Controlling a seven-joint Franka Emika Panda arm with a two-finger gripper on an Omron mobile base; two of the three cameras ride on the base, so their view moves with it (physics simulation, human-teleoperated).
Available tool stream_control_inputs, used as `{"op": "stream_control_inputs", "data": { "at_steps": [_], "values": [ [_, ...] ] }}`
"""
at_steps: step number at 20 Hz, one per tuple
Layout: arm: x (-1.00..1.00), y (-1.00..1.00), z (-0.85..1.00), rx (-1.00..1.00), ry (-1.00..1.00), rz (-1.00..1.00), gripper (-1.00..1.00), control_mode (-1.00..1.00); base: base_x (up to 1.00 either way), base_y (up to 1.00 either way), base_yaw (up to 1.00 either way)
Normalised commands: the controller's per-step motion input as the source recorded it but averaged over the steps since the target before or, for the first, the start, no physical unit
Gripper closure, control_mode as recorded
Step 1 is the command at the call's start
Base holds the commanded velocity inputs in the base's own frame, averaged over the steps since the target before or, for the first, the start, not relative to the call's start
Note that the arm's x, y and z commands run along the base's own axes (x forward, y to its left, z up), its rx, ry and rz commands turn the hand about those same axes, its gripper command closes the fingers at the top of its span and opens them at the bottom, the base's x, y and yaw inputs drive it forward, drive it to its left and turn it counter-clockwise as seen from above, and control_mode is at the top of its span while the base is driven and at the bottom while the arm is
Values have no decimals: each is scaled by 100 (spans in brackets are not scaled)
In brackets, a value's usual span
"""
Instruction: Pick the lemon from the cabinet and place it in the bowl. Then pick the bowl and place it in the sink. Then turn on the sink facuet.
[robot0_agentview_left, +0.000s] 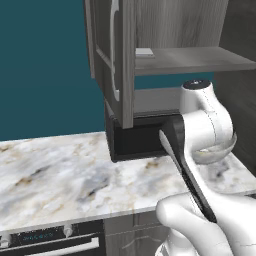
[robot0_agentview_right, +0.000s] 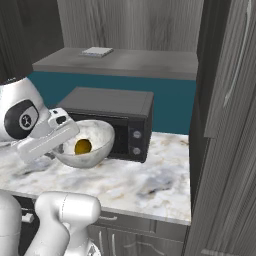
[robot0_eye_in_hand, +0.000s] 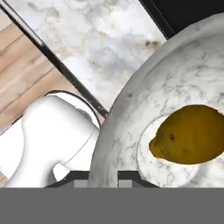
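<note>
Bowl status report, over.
Pincer shut on bowl rim. Lemon inside bowl. Microwave close behind.

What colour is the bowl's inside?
White with grey marbling; the bowl shows best in the hand view.

Home kitchen: marble counter (robot0_agentview_left: 60, 175), black microwave (robot0_agentview_right: 112, 120) at 12 o'clock, grey wall cabinet (robot0_agentview_left: 125, 55) above, oven controls (robot0_agentview_left: 45, 235) below.

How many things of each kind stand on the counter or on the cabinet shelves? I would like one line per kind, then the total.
Bowl: 1
Lemon, lying inside the bowl: 1
Black microwave on the counter: 1
Small flat pale item on the cabinet shelf: 1
Total: 4
</note>
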Motion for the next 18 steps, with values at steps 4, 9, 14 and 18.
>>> {"op": "stream_control_inputs", "data": {
  "at_steps": [4, 9, 14, 18],
  "values": [
    [-44, -9, 46, 11, -27, 32, 100, -100, 0, 0, 0],
    [-43, -9, 35, 9, -25, 30, 100, -100, 0, 0, 0],
    [-39, 0, 1, 0, -7, 13, 100, -100, 0, 0, 0],
    [-29, 0, 0, 0, 0, 5, 100, -100, 0, 0, 0]
  ]
}}
